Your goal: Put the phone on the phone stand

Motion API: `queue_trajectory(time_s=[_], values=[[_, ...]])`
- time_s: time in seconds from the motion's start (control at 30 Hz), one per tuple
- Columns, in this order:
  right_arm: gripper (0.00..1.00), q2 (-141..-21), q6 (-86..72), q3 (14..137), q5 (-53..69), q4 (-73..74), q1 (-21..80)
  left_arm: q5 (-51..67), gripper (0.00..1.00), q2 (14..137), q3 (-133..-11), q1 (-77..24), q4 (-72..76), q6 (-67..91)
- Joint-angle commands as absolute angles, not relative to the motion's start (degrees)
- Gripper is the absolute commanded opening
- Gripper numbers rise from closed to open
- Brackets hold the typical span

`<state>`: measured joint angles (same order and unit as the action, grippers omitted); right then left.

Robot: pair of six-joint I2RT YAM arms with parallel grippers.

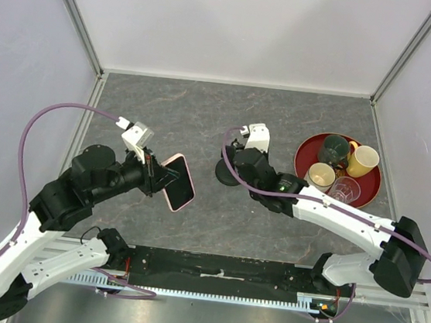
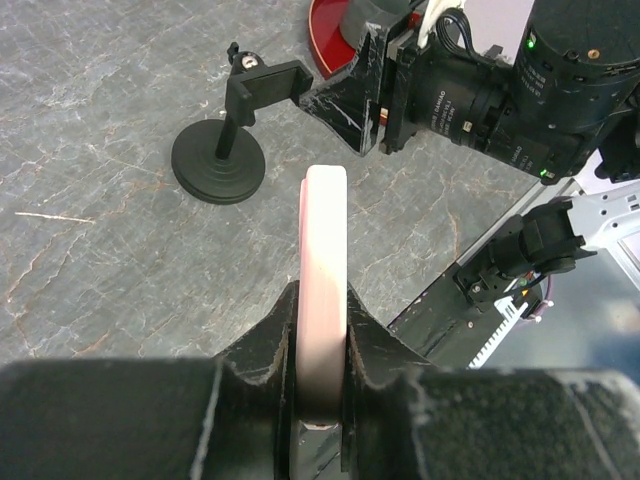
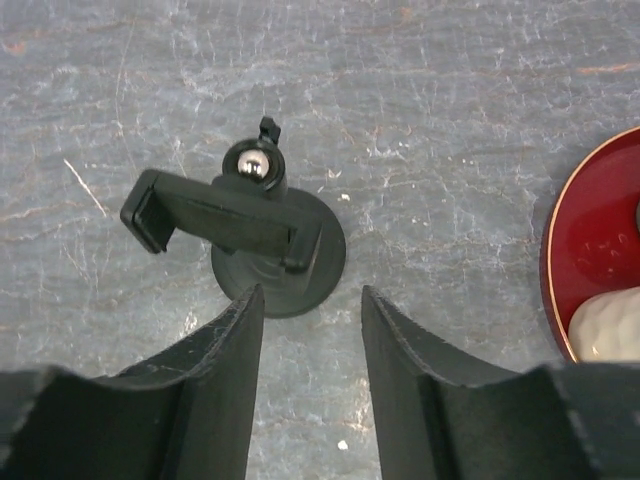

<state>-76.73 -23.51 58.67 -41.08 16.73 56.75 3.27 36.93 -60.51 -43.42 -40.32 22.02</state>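
My left tool (image 2: 322,335) is clamped on the phone (image 2: 325,250), holding it on edge above the desk (image 2: 90,260), apart from the stand (image 2: 222,160). Pickup looks done; seating it in the cradle (image 2: 268,83) remains. My right tool (image 3: 312,310) hangs just beside the stand, jaws apart, holding nothing.

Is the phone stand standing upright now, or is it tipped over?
Upright: the phone stand has its disc base flat on the table, post rising, cradle on top.
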Motion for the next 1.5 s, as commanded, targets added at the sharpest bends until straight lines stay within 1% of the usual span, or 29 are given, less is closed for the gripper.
queue_trajectory(time_s=[0.0, 0.3, 0.4, 0.43, 0.5, 0.57, 0.6, 0.63, 0.67, 0.73, 0.77, 0.8, 0.83, 0.87, 0.9, 0.93, 0.97, 1.07, 1.1, 1.2, 1.27, 1.33, 1.47], values=[[0.48, -77.60, -21.36, 60.03, -40.88, 9.58, 55.20, 5.18, 0.02, 37.18, -61.35, -43.33, -31.73, 22.77], [0.36, -79.71, -18.55, 59.24, -34.98, 5.98, 51.16, 7.21, 0.02, 39.28, -61.61, -43.42, -29.18, 21.45], [0.27, -79.54, -17.49, 58.45, -33.23, 4.92, 50.36, 7.29, 0.02, 40.34, -61.79, -43.42, -28.57, 21.01], [0.23, -79.54, -17.32, 58.36, -32.09, 4.92, 50.19, 7.29, 0.02, 40.69, -61.87, -43.33, -28.04, 20.92], [0.18, -79.45, -16.09, 57.83, -30.07, 4.49, 49.31, 8.17, 0.02, 41.31, -62.05, -43.33, -27.16, 20.39], [0.04, -78.84, -13.03, 56.52, -26.21, 2.73, 48.69, 9.83, 0.02, 42.71, -62.14, -43.42, -24.62, 19.43], [0.00, -78.58, -11.79, 56.08, -24.54, 2.12, 48.34, 12.19, 0.02, 43.06, -61.96, -43.33, -23.04, 18.81], [0.00, -78.40, -10.47, 55.47, -21.39, 0.54, 46.77, 14.13, 0.02, 44.02, -61.70, -43.33, -19.20, 18.03], [0.00, -77.96, -7.67, 54.24, -14.40, 0.44, 46.15, 19.72, 0.02, 44.29, -60.66, -43.24, -16.03, 15.76], [0.00, -77.96, -5.37, 53.70, -8.39, -2.02, 44.14, 28.61, 0.02, 44.82, -57.24, -43.07, -9.18, 12.59], [0.00, -78.48, -4.14, 53.88, -2.00, -2.11, 43.25, 35.53, 0.02, 45.52, -56.09, -42.98, -1.48, 9.35], [0.00, -78.83, -2.74, 54.22, -0.19, -2.20, 42.55, 37.86, 0.02, 46.31, -55.29, -42.80, 1.55, 7.66], [0.00, -79.27, -2.03, 54.58, 3.04, -2.02, 40.97, 40.23, 0.02, 47.19, -54.76, -42.63, 3.67, 5.73], [0.00, -80.23, -1.67, 55.62, 4.82, -1.67, 40.17, 45.47, 0.02, 50.85, -55.28, -41.58, 4.56, 1.10], [0.00, -80.68, -1.06, 56.24, 9.36, -0.63, 39.21, 47.79, 0.02, 52.80, -56.24, -40.70, 4.22, -0.16], [0.00, -81.21, -0.79, 56.86, 11.41, -0.18, 37.37, 50.77, 0.02, 55.69, -58.60, -39.48, 3.70, -2.96], [0.00, -81.73, -0.44, 57.74, 13.69, -0.18, 36.48, 58.63, 0.02, 60.07, -59.58, -35.90, 5.08, -4.55], [0.00, -82.96, 1.93, 59.49, 18.71, 2.81, 34.20, 69.23, 0.02, 65.55, -58.28, -29.47, 17.26, -0.55], [0.00, -83.32, 2.37, 60.02, 19.76, 4.03, 33.84, 69.43, 0.02, 68.00, -57.92, -28.83, 22.62, -0.53], [0.00, -84.72, 3.43, 61.70, 23.11, 5.36, 32.70, 70.22, 0.02, 74.15, -59.67, -27.86, 26.53, -1.93], [0.00, -85.34, 3.60, 62.05, 24.51, 5.19, 32.35, 73.37, 0.02, 78.29, -61.78, -26.99, 31.09, 0.77], [0.00, -86.13, 3.87, 62.31, 25.57, 5.27, 32.26, 75.49, 0.02, 83.55, -63.53, -26.54, 39.85, 3.59], [0.00, -88.24, 3.78, 63.28, 26.80, 5.36, 31.99, 78.57, 0.02, 90.78, -67.58, -25.23, 44.29, 7.91]])
